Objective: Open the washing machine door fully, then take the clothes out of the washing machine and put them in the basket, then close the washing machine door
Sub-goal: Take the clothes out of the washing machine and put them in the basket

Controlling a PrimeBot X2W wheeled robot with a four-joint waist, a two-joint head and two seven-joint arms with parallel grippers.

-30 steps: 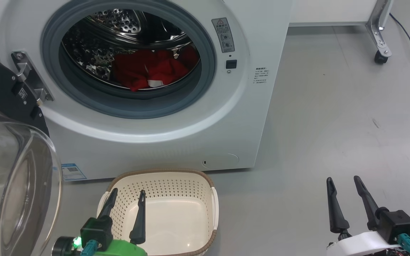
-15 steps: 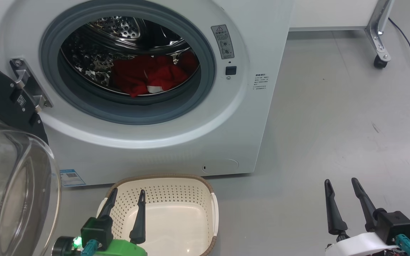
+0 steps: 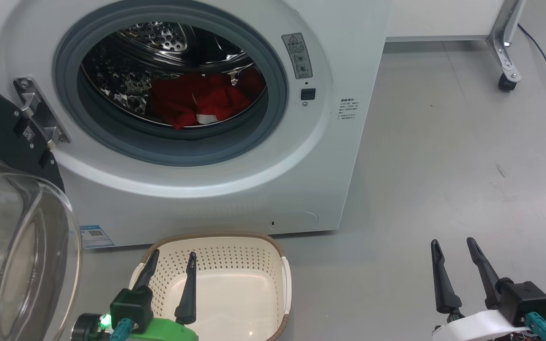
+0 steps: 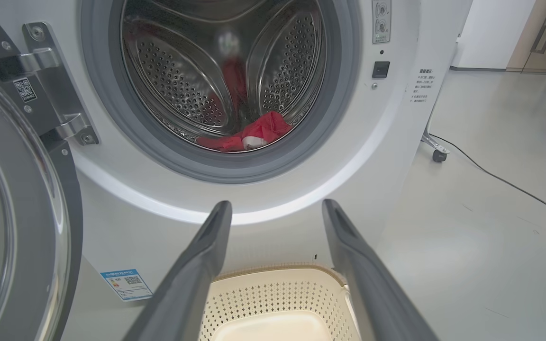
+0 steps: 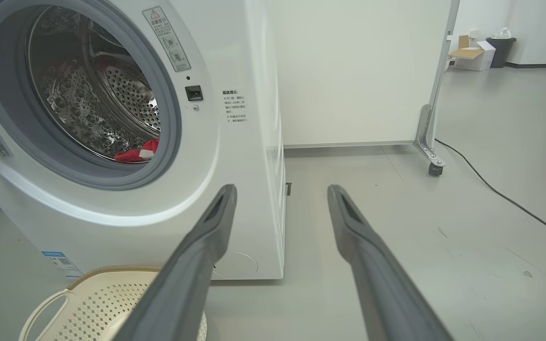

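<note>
Clothes (image 3: pixel 197 102), soft red, lie in perforated steel drum (image 3: pixel 159 33); left pincer (image 3: pixel 173 253) and right pincer (image 3: pixel 452 241) gape.

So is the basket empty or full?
Empty: the basket shows its bare cream bottom, and the red clothes lie inside the washing machine.

Left tool (image 3: pixel 173 255) green-based, right tool (image 3: pixel 452 241) white-based

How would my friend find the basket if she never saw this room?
Find the big white washing machine with its door swung open. On the floor just in front sits the basket. It is cream, full of little holes, with a brown rim.
</note>
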